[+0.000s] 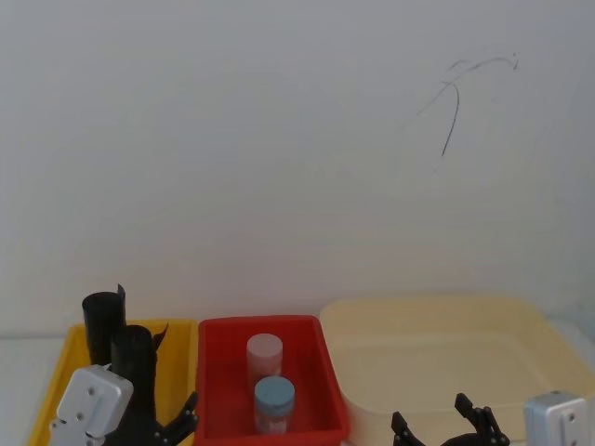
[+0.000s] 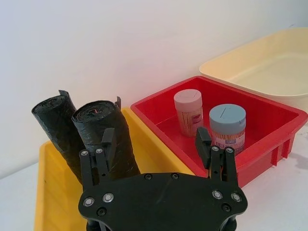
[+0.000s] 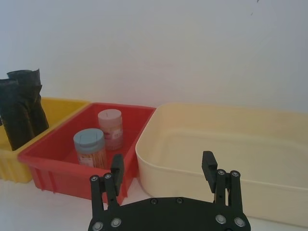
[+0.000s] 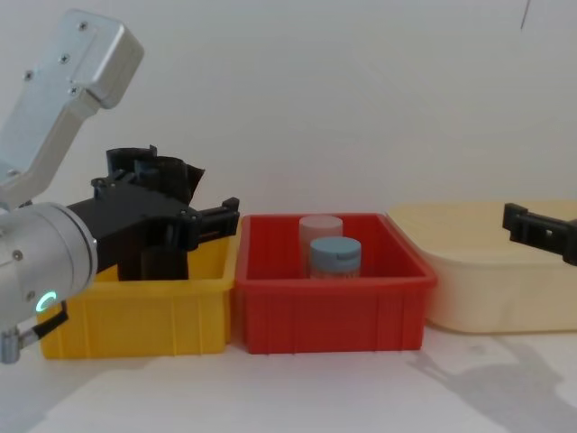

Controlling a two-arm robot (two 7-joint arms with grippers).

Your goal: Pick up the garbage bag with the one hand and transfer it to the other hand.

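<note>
Gaping L claw (image 2: 155, 139) by garbage bag (image 2: 103, 127), wrist cam.

- No word, number or brand is legible from where I stand.
- The pink-lidded jar (image 2: 188, 113) in the red bin (image 4: 329, 316) wears a wrap-around label with reddish print. The marks are too small to make out as letters.
- The blue-lidded jar (image 2: 227, 127), just beside it in the same bin, has a pale patterned label below its lid. I cannot tell whether that is lettering or picture.
- A thin dark scrawl (image 1: 455, 116) sits high on the white wall (image 1: 279, 139), to the right. It is a looping stroke with a long tail and reads as no letter or sign.
</note>
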